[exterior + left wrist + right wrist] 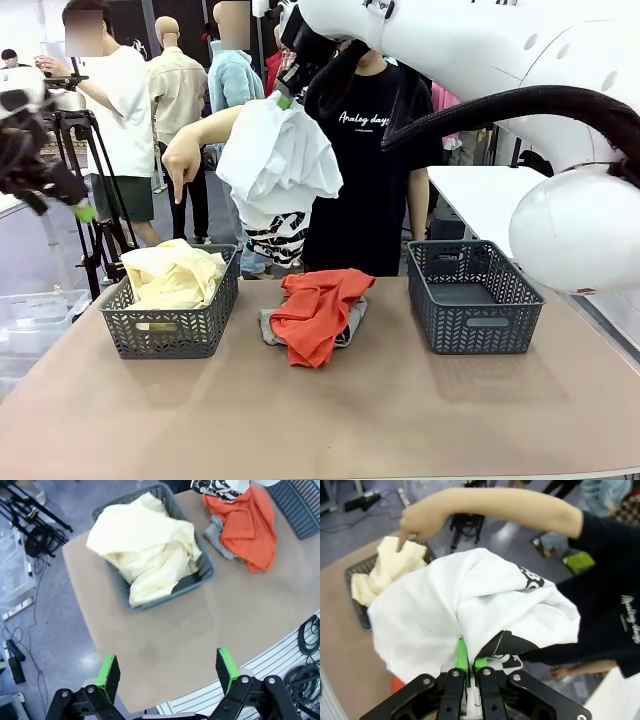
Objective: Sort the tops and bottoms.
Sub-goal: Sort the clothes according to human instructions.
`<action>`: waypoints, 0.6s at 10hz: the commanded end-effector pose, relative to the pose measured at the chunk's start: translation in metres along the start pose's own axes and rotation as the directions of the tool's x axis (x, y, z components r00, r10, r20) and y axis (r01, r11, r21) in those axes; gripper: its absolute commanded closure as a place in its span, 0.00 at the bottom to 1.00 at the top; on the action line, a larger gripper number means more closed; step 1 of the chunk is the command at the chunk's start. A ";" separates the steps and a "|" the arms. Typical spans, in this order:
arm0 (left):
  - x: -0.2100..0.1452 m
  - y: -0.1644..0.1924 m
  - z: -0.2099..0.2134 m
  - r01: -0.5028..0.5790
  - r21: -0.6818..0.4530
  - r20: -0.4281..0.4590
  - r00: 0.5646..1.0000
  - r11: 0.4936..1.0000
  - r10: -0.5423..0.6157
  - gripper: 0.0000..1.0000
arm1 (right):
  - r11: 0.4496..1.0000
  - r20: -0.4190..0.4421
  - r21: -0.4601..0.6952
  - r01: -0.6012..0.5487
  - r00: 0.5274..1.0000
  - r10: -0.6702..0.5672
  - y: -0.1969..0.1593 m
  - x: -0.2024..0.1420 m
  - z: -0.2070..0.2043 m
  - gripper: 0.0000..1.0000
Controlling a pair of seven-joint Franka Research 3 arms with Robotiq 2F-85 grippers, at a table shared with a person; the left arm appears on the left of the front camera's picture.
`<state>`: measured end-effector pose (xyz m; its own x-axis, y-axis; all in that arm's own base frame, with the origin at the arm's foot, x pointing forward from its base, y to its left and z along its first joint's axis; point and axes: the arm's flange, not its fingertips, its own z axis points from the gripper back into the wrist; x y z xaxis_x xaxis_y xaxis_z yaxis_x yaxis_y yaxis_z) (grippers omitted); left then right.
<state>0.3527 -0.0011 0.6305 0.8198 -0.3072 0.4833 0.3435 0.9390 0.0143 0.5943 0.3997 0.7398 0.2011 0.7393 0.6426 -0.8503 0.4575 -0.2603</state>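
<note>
The room is bright with soft light from above, so the table (pixel 400 420) has only pale, fuzzy shadows under the left basket (pixel 165 335) and the orange-red garment (pixel 318 310), and the big white right arm (pixel 480 40) close to the front camera looks shiny and a bit blurry. From the left wrist the table edge bends like a bow (the lens does that), and the grey floor (pixel 70 645) has a pale shine. From the right wrist the white garment (pixel 435 610) glows very bright, while the person's arm (pixel 495 506) looks soft and smeared.
</note>
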 end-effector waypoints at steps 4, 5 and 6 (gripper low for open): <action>-0.033 0.015 0.026 -0.052 0.021 0.046 0.998 0.998 0.051 0.00 | 0.993 0.025 0.068 -0.098 0.995 0.097 0.025 0.023 -0.018 1.00; -0.033 0.015 0.026 -0.052 0.021 0.046 0.998 0.998 0.051 0.00 | 0.981 0.072 0.049 -0.188 0.980 0.185 0.051 0.062 -0.034 1.00; -0.033 0.015 0.026 -0.052 0.021 0.046 0.998 0.998 0.051 0.00 | 0.972 0.062 0.021 -0.234 0.971 0.232 0.060 0.088 -0.048 1.00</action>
<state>0.3157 0.0293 0.6366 0.8129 -0.2464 0.5277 0.2896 0.9571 0.0007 0.5567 0.4734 0.7192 0.0474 0.7881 0.6137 -0.8987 0.3018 -0.3182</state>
